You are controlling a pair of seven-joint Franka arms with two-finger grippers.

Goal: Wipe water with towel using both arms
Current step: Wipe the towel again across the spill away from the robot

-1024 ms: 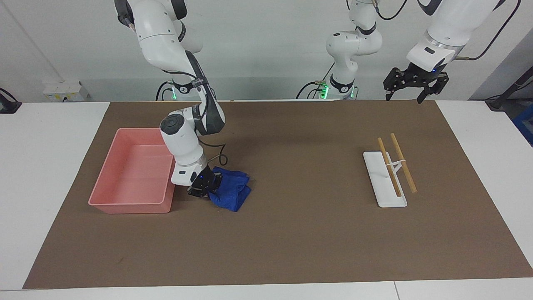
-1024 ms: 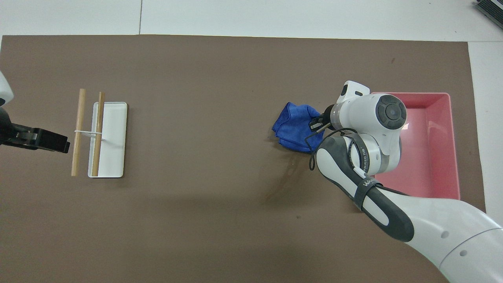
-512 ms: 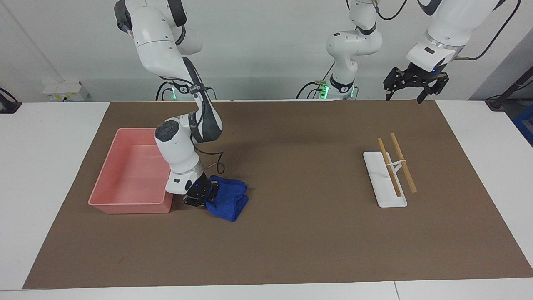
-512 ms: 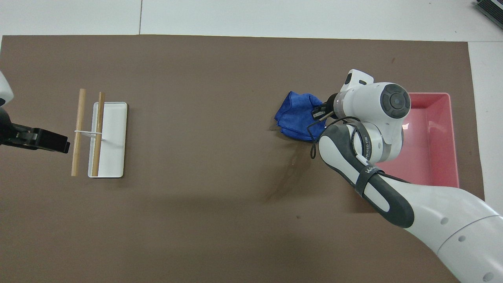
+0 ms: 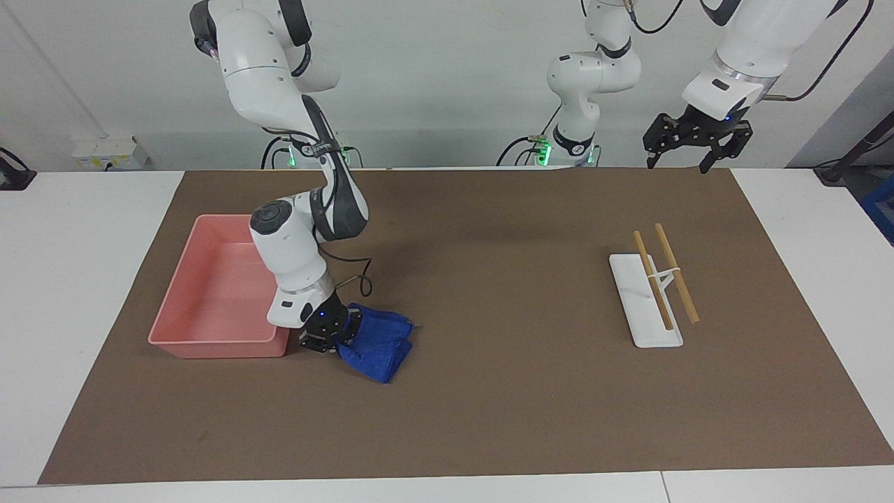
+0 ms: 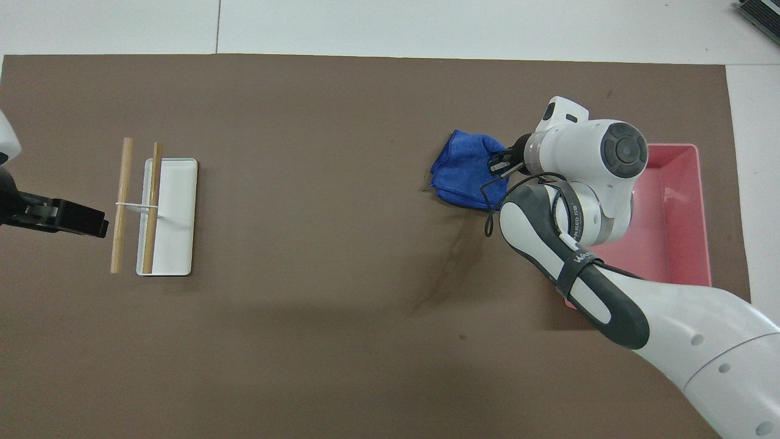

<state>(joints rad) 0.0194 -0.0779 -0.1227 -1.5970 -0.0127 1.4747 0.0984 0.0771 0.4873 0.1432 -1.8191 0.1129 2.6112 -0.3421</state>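
The blue towel (image 5: 377, 344) (image 6: 465, 174) lies bunched on the brown mat beside the pink tray. My right gripper (image 5: 334, 338) (image 6: 496, 164) is low on the mat and shut on the towel's edge nearest the tray. A thin dark streak of water (image 6: 448, 259) runs along the mat from the towel toward the robots. My left gripper (image 5: 688, 155) (image 6: 82, 221) hangs open and holds nothing, raised over the left arm's end of the mat, where that arm waits.
The pink tray (image 5: 202, 300) (image 6: 676, 207) stands at the right arm's end of the mat, partly covered by the right arm. A white stand (image 5: 646, 307) (image 6: 173, 207) with two wooden sticks (image 5: 675, 272) across it sits toward the left arm's end.
My right gripper has dragged the towel along the mat away from the robots, beside the tray, leaving more of the wet streak uncovered. The left arm has not moved.
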